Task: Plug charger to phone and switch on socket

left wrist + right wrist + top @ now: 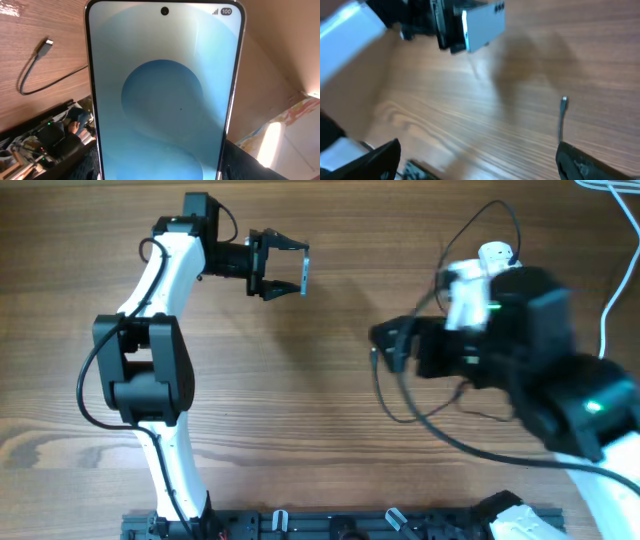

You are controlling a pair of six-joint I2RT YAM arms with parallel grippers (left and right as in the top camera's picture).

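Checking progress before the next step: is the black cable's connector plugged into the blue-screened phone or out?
Out. The thin black cable's connector lies loose on the wooden table, apart from the blue-screened white-rimmed phone.

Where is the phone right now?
The left pincer grips the phone, left of centre near the top of the overhead view; the charger lies loose farther toward that picture's right side.

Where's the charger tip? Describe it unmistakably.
Look mid-table, just left of the right arm. A thin black cable loops on the table there; the tip is its free end, nearest the phone. Its silver nose sets it apart from the black cable.
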